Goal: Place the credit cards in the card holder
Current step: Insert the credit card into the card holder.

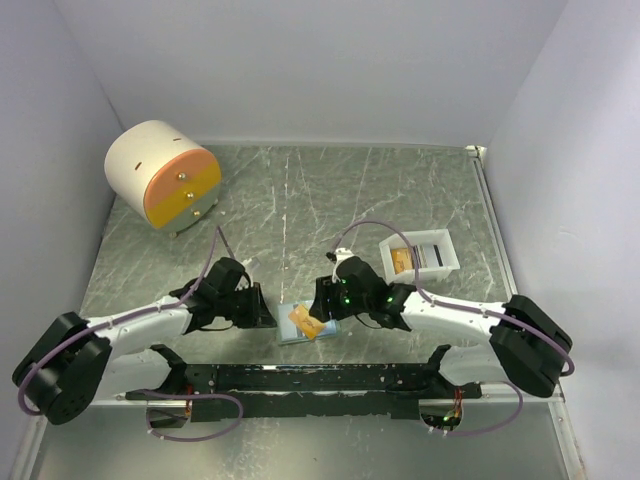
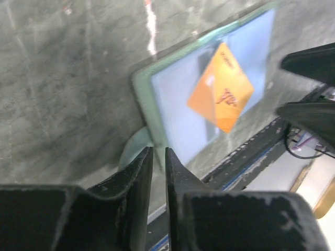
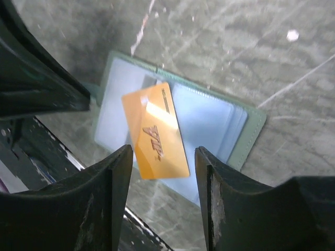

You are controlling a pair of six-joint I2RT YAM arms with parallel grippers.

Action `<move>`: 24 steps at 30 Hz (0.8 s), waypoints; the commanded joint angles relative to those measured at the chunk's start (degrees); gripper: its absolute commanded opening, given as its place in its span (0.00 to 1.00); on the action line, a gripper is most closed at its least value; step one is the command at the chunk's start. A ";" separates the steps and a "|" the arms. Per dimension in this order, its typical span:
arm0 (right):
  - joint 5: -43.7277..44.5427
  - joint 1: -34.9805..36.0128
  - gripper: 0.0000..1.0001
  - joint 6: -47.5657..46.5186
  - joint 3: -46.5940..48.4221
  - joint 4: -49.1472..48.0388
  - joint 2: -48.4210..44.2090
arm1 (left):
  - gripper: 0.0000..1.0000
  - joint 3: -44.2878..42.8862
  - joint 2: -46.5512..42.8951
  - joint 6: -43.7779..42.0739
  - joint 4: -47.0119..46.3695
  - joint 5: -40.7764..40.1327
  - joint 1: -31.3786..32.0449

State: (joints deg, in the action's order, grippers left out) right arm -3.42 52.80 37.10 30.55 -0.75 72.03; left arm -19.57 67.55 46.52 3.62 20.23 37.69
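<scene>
Card (image 3: 155,133) lies on holder (image 3: 209,123) — beneath spread right fingers (image 3: 107,204).

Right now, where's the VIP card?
Top view, near centre: the VIP card lies askew on the open card holder, between the left gripper and right gripper.

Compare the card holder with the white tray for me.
The card holder lies open and flat, a grey-green rim around pale blue. The white tray is a walled box. The card holder sits mid-table toward the near edge, and the white tray stands farther back to the right. One orange card lies askew on the card holder. The white tray holds several cards, orange and white. Both rest on the table and carry cards.
</scene>
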 commanded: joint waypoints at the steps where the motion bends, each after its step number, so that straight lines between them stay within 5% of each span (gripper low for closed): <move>1: -6.42 -0.37 0.51 -3.98 0.50 3.40 1.55 | 0.30 -4.59 -5.27 1.57 2.98 1.42 0.17; 8: -6.66 0.60 0.64 -18.82 4.48 7.14 5.48 | 0.28 -4.38 -2.88 0.98 1.76 1.33 0.19; 17: 1.10 6.28 0.53 -16.39 5.84 10.69 6.07 | 0.19 -1.40 1.70 2.04 -5.99 4.74 0.18; 24: 7.59 14.38 0.65 -28.26 8.66 12.73 7.71 | 0.15 0.15 4.35 1.38 -7.32 4.67 0.17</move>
State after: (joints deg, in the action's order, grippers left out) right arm -0.73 64.20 17.21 36.47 10.11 78.89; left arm -20.78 70.85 48.25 -0.67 23.46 37.71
